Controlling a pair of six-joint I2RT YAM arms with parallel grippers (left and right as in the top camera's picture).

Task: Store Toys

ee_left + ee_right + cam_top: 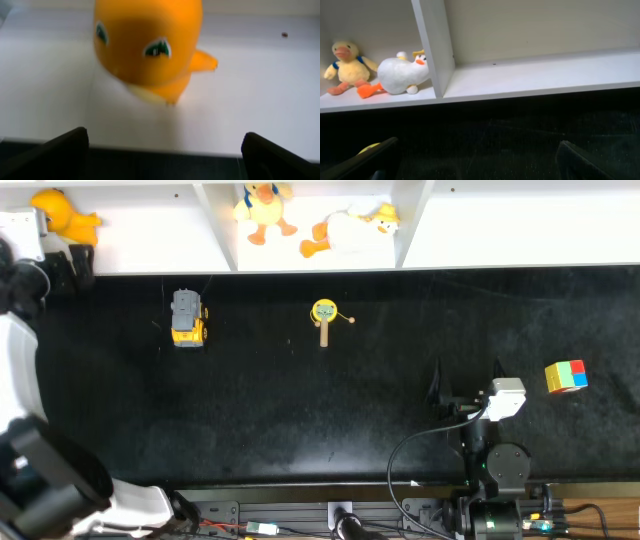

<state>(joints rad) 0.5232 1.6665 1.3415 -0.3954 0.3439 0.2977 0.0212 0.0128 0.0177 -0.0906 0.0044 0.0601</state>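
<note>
An orange toy (62,215) sits in the left compartment of the white shelf (150,240). In the left wrist view the orange toy (150,45) stands on the shelf floor just beyond my left gripper (165,160), which is open and holds nothing. A yellow-and-grey truck (187,317), a yellow rattle with a wooden handle (324,320) and a coloured cube (566,376) lie on the black table. My right gripper (466,385) is open and empty, raised over the table's right side, left of the cube.
A yellow plush duck (264,208) and a white plush duck (350,230) fill the middle compartment. The right compartment's floor (545,75) is bare behind a divider (435,45). Cables run along the table's front edge.
</note>
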